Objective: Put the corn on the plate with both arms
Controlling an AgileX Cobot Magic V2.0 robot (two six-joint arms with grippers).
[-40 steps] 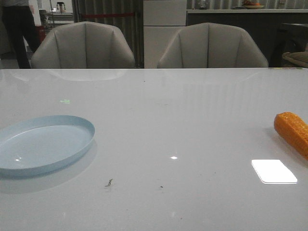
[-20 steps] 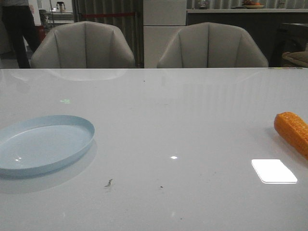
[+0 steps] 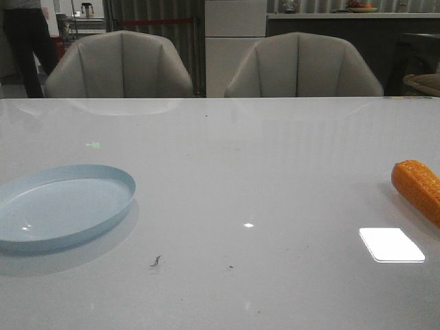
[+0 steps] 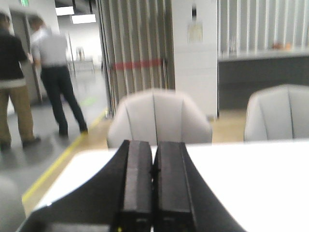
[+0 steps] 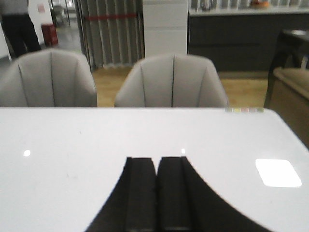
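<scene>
The orange corn (image 3: 418,189) lies on the white table at the far right edge of the front view, partly cut off by the frame. The pale blue plate (image 3: 60,206) sits empty at the left of the table. Neither arm shows in the front view. My left gripper (image 4: 154,145) is shut and empty, held above the table and facing the chairs. My right gripper (image 5: 156,160) is shut and empty over the bare table. Neither wrist view shows the corn or the plate.
Two grey chairs (image 3: 120,65) (image 3: 302,67) stand behind the table's far edge. A bright light reflection (image 3: 390,245) lies on the table near the corn. Small dark specks (image 3: 156,260) lie in front of the plate. People stand in the background (image 4: 57,79).
</scene>
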